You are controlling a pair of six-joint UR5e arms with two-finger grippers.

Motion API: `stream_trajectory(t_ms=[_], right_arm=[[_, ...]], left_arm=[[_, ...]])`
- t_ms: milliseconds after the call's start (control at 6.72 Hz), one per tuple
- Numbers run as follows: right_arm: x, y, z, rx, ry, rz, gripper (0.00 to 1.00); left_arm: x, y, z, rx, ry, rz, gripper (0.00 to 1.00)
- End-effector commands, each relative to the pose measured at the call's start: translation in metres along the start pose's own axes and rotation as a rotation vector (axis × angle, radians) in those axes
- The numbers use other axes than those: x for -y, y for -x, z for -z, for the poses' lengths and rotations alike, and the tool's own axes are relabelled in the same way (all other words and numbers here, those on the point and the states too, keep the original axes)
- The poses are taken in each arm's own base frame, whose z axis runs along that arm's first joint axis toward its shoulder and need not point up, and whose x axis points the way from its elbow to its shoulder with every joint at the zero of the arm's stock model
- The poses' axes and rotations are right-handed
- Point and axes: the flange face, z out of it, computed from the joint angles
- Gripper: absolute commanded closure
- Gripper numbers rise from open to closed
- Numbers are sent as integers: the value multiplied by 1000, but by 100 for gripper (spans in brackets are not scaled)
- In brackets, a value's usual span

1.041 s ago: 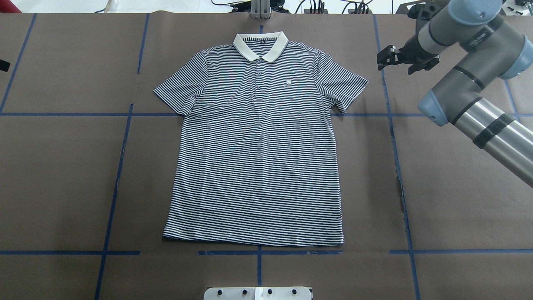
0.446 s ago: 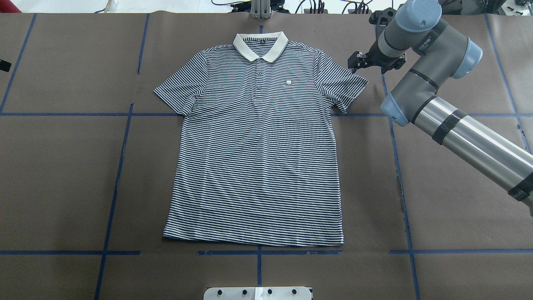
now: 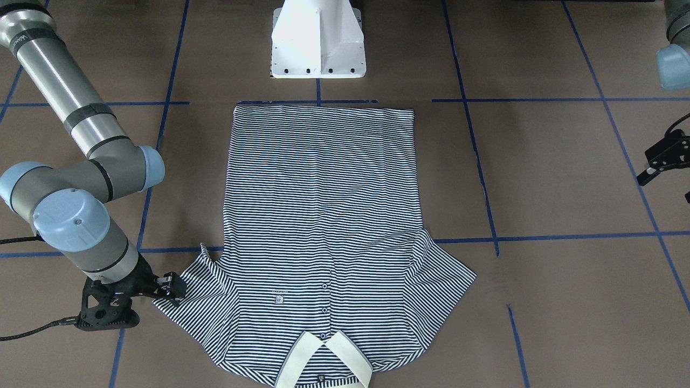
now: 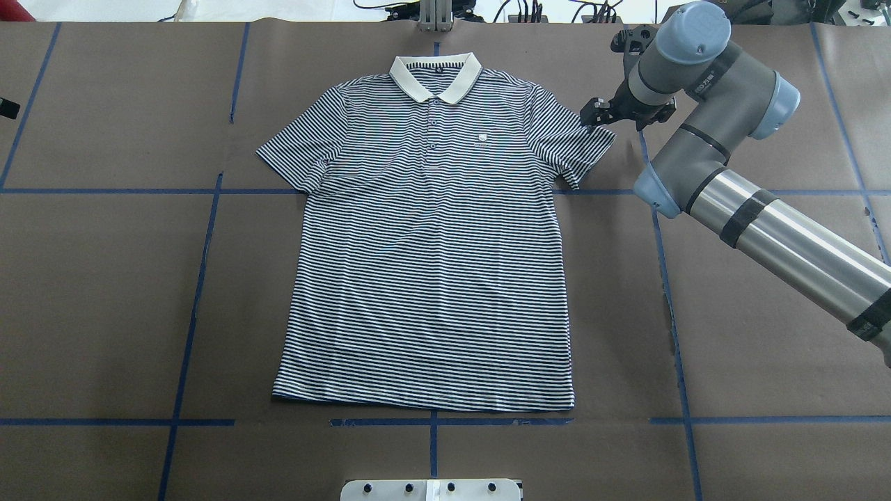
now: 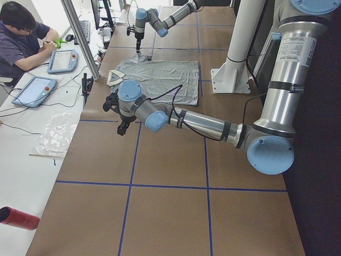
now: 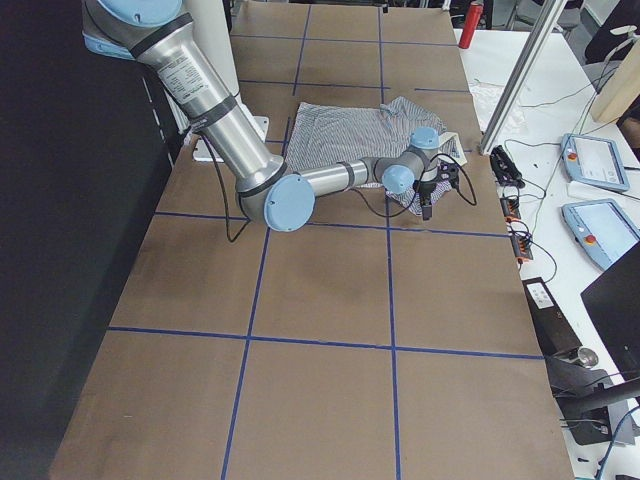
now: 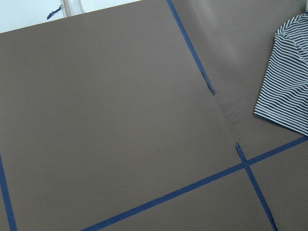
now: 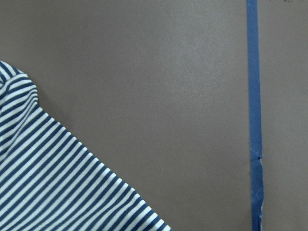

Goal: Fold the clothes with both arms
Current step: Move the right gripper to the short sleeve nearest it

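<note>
**Polo flat, right claw at its sleeve**

The left claw (image 3: 662, 157) shows only in part, over the surface's left side, and it is wide open. The striped polo shirt (image 4: 428, 264) lies flat mid-surface, with its collar (image 4: 435, 78) toward the far edge. The right claw (image 4: 621, 115), spread wide and partly hidden by its wrist, hangs at the right-hand sleeve (image 4: 574, 142).
</note>
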Motion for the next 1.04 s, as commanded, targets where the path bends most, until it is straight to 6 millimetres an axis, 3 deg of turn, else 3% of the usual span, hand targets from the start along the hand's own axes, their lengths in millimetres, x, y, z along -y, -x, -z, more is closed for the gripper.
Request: stream_trajectory(t_ms=[0, 297, 595, 744, 892], right_arm=[[-5, -4, -11, -12, 21, 4, 10], [-5, -4, -12, -12, 25, 3, 32], [-5, -4, -13, -15, 26, 33, 91], [-4, -2, -12, -13, 25, 54, 100], [-3, 0, -10, -11, 23, 57, 100]], left_arm=[[3, -3, 1, -2, -4, -3, 0], [4, -3, 1, -4, -4, 5, 0], [7, -5, 2, -6, -5, 4, 0], [8, -5, 2, -6, -5, 4, 0], [10, -7, 3, -6, -6, 5, 0]])
